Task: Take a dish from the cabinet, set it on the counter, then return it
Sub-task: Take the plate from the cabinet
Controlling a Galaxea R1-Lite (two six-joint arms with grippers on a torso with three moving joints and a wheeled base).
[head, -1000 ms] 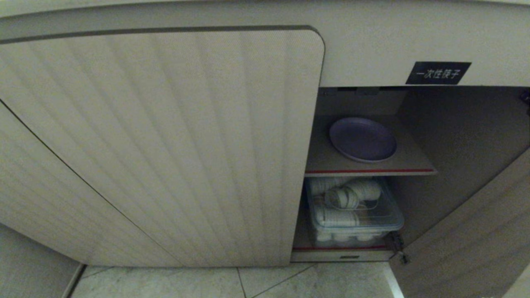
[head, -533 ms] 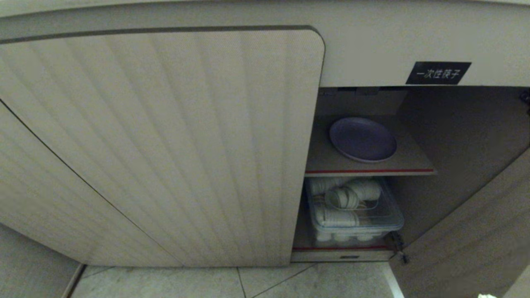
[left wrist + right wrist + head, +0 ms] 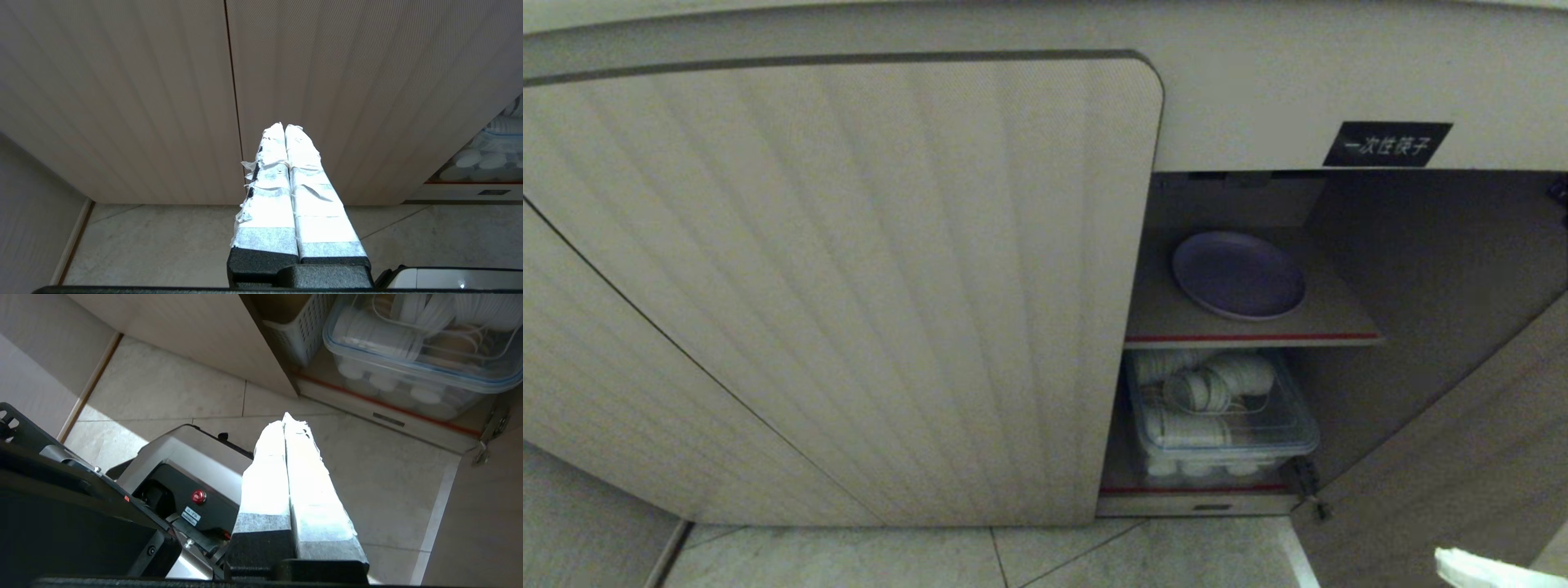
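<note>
The lavender dish (image 3: 1239, 274) lies flat on the inner shelf (image 3: 1168, 314) of the open cabinet (image 3: 1388, 90), under the small black label (image 3: 1387, 144). My right gripper (image 3: 1441, 558) shows only as a white taped tip at the lower right of the head view, well below the shelf. In its own view the right gripper (image 3: 284, 418) is shut and empty above the floor tiles. The left gripper (image 3: 284, 126) is shut too, empty, parked low before the ribbed door (image 3: 347, 81). The counter is out of view.
A clear lidded bin (image 3: 1223, 420) of white dishes fills the cabinet's bottom level, also visible as the bin (image 3: 412, 355) beside a white basket (image 3: 300, 330). The right door (image 3: 1462, 457) hangs open. The closed ribbed door (image 3: 849, 286) covers the left. My base (image 3: 179, 473) sits on the tiles.
The white tip of my right gripper has come up into the lower right corner of the head view and reaches further in now. The dish and the camera have not moved.
</note>
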